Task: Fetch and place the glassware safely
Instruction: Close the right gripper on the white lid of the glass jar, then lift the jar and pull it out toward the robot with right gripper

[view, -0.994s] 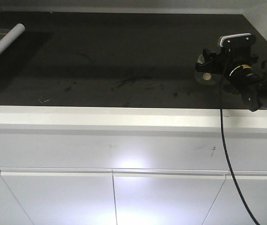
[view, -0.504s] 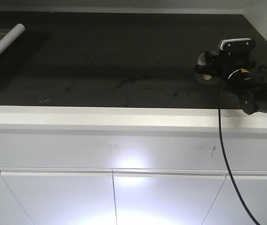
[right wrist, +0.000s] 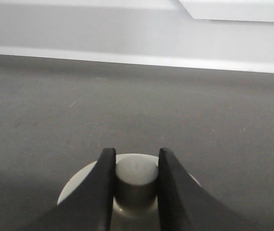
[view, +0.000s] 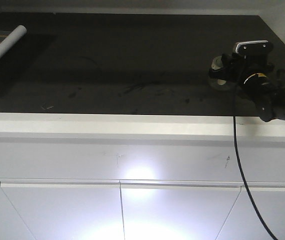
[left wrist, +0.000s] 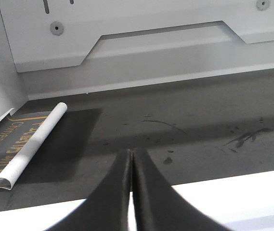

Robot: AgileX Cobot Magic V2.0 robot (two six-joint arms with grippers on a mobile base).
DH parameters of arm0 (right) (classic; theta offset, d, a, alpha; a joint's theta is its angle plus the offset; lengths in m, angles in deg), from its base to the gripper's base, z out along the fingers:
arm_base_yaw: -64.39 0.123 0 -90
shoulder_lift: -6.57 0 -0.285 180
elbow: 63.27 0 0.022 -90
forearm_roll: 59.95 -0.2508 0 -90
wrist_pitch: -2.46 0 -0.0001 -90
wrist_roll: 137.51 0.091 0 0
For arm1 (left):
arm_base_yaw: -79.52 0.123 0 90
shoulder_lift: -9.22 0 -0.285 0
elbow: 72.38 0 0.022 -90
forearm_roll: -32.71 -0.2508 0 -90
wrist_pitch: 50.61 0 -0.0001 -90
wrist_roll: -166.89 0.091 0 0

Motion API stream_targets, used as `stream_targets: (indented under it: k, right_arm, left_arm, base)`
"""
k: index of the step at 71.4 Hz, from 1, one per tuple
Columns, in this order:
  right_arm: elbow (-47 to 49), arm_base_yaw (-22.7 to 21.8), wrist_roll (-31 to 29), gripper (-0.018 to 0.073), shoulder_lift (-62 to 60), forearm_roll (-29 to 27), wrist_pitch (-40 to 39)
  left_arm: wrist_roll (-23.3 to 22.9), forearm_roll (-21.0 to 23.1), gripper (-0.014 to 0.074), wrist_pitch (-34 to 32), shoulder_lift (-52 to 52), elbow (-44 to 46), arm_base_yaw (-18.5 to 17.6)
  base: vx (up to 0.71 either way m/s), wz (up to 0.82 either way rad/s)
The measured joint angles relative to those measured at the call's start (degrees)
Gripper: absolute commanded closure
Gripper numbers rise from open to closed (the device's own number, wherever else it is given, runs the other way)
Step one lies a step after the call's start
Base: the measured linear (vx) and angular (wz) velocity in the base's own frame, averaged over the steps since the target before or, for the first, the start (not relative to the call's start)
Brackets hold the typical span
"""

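Evidently the jar (right wrist: 76, 190) stands upright toward the right end of the dark surface (view: 132, 60); the right gripper (right wrist: 135, 156) has its jaws narrowed against both sides of the lid's knob (right wrist: 136, 173), likely for a gentle lift; the left gripper (left wrist: 131, 156) has its jaws pressed together, empty; gold lettering beside the grey tube (left wrist: 33, 142) reads "Chinese", the rest cut off.

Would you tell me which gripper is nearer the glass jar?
Right. The right gripper clasps the lid knob of the glass jar; the left gripper, shut, is well away, towards the rolled tube.
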Motion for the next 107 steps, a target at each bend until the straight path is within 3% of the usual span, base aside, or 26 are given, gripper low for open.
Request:
stream_targets:
  k: [32,60,69,86,107]
  right_arm:
    - [-0.13,0.0,1.51,0.0563,-9.43,3.12,5.42]
    - [-0.75,0.0,17.29,0.0563,-18.87,19.32,8.84]
    - [-6.53,0.0,18.04,0.0563,-21.49,18.95,6.67]
    - [-22.83,0.0,13.37,0.0563,-27.97,14.42,0.66]
    - [-38.04,0.0,13.37,0.0563,-40.89,13.98,-5.95]
  left_arm:
    - [0.0,0.0,0.0603,0.0,0.0,0.0,0.0]
    - [0.0,0.0,0.0603,0.0,0.0,0.0,0.0]
    - [0.0,0.0,0.0603,0.0,0.0,0.0,0.0]
    - [0.0,0.0,0.0603,-0.18,0.0,0.0,0.0]
    - [0.0,0.0,0.0603,-0.18,0.0,0.0,0.0]
  base:
    - [0.0,0.0]
    - [0.0,0.0]
    - [0.0,0.0]
    - [0.0,0.0]
    - [0.0,0.0]
